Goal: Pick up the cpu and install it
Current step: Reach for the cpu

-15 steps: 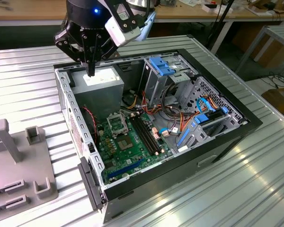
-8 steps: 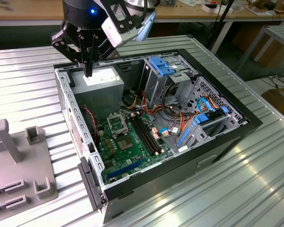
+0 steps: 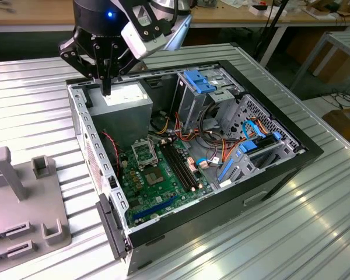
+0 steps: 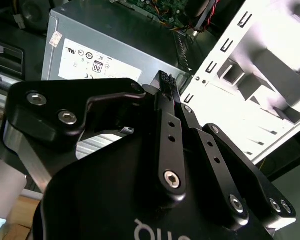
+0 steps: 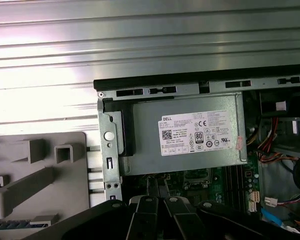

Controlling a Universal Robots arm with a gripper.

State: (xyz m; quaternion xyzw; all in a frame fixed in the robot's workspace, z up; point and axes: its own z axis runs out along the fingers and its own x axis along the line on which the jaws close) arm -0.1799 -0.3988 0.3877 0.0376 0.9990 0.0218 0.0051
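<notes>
My gripper (image 3: 107, 86) hangs over the grey power supply (image 3: 128, 100) at the far corner of the open computer case (image 3: 91, 143). Its two black fingers point down and lie against each other, with nothing visible between them. In both wrist views the fingertips (image 4: 164, 82) (image 5: 157, 184) are pressed together beside the power supply's label (image 5: 197, 132). The dark square socket (image 3: 144, 153) with its silver frame sits on the green motherboard (image 3: 163, 189), toward the camera from the gripper. The cpu is out of view.
A grey plastic fixture (image 3: 23, 201) with slots and posts stands on the ribbed metal table (image 3: 23, 99) at the exterior view's left. Black memory slots (image 3: 181, 166), coloured cables (image 3: 213, 146) and blue-tabbed drive cages (image 3: 201, 84) crowd the case right of the socket.
</notes>
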